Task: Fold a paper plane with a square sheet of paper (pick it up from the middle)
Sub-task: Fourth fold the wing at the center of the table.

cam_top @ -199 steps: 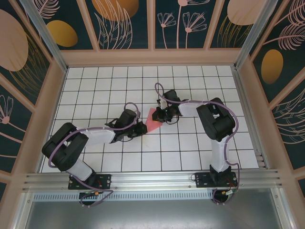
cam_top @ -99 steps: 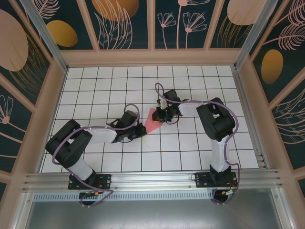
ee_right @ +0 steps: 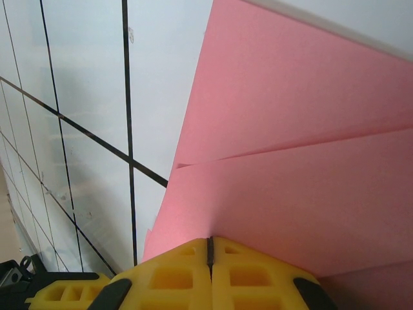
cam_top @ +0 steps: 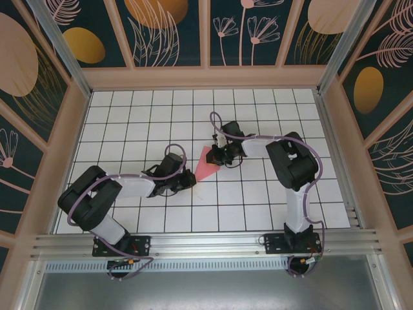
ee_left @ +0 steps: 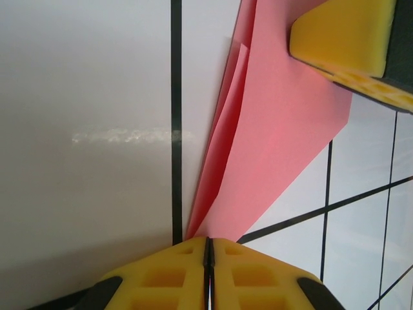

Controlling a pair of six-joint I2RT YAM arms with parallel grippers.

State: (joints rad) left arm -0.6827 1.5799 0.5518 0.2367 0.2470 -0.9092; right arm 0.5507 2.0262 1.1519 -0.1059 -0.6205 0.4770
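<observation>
Right now your left gripper (cam_top: 191, 181) has its yellow pads (ee_left: 168, 278) pressed together, on top of the narrow tip of the pink-red folded paper sheet (cam_top: 206, 166), which fans out ahead of it and to the right over the white tiled table (cam_top: 129, 116). Your right gripper (cam_top: 217, 157) is closed as well, pads (ee_right: 251, 278) together at the sheet's wide end; whether they pinch it, you cannot tell. Layered folds lie just ahead of those fingers.

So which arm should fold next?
Probably left. The left gripper sits shut at the narrow tip of the folded pink paper, beside loose layers; the right gripper rests on the wide end.
</observation>
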